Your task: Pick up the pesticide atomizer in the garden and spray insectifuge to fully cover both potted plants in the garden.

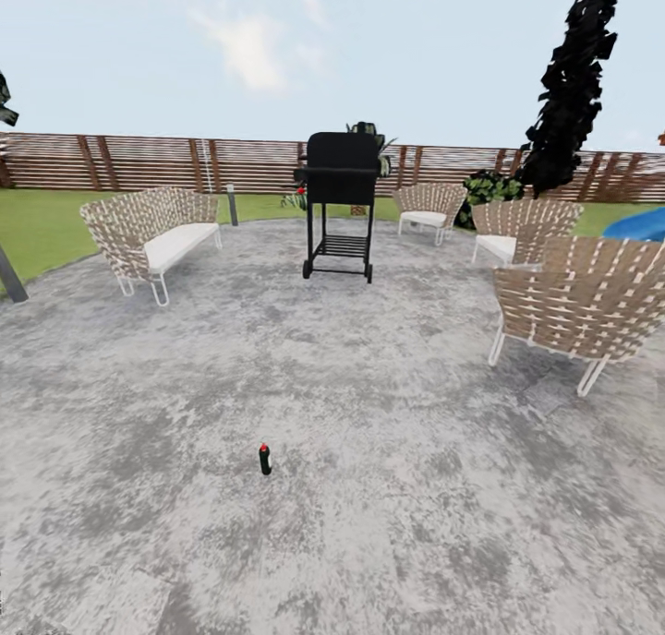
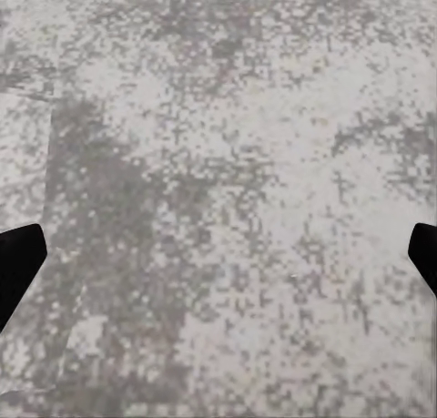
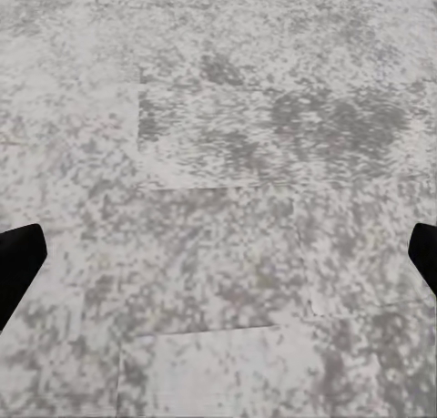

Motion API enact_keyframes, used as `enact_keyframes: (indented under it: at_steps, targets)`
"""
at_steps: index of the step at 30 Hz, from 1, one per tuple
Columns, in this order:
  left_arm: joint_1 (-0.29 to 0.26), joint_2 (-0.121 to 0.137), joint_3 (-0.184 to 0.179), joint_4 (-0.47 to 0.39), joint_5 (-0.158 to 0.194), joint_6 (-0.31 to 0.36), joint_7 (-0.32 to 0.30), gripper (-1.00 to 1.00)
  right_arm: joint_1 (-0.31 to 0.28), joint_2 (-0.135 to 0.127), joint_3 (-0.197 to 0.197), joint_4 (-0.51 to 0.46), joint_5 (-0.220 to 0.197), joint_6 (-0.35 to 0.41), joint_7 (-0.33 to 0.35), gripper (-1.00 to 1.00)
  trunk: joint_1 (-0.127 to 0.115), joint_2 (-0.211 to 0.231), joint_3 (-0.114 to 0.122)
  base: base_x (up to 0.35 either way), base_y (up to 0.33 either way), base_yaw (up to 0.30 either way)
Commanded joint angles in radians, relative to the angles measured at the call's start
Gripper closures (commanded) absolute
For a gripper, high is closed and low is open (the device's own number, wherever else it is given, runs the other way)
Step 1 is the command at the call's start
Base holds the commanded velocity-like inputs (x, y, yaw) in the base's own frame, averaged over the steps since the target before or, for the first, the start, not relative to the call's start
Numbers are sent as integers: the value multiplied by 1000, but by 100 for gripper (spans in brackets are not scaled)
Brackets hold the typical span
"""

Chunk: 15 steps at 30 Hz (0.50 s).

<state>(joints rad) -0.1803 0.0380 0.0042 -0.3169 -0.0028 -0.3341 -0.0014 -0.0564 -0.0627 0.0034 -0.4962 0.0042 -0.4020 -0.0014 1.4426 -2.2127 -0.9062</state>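
The pesticide atomizer (image 1: 265, 459) stands upright on the grey stone paving (image 1: 388, 487), alone, with nothing touching it. It is a small dark bottle with a red top, seen in the head view, in the near part of the patio. How it lies relative to either gripper cannot be told.

In the left wrist view, the left gripper (image 2: 218, 259) has its two black fingertips (image 2: 18, 263) at the opposite edges of the picture, spread wide apart. Between them is only mottled grey paving (image 2: 228, 163), so this gripper holds nothing. In the right wrist view, the right gripper (image 3: 218, 259) is the same: the dark fingertips (image 3: 18, 263) are far from each other, with bare stone slabs (image 3: 228, 254) and their thin joints under them. It also holds nothing.

Far beyond the atomizer, a black barbecue grill (image 1: 341, 201) stands on wheels on the patio. To one side of it is a woven sofa (image 1: 152, 233) with a white cushion, and to the other side are woven chairs (image 1: 577, 298), one of them quite near. Behind all of this are the lawn (image 1: 42, 229), a brown slatted fence (image 1: 166, 162) and a tall dark tree (image 1: 573, 81). A blue rounded shape (image 1: 639, 222) shows at the edge, behind the chairs; what it is I cannot tell.
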Motion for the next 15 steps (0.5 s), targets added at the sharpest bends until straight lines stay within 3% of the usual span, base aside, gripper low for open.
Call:
enact_keyframes:
  at_steps: [1,15]
  targets:
    - [-1,0,0,1,0,-3,0,-100,0,0,0,1,0,-3,0,-100,0,0,-1,234,-243,278]
    - [-1,-1,0,1,0,-3,0,-100,0,0,0,1,0,-3,0,-100,0,0,-1,238,-236,278]
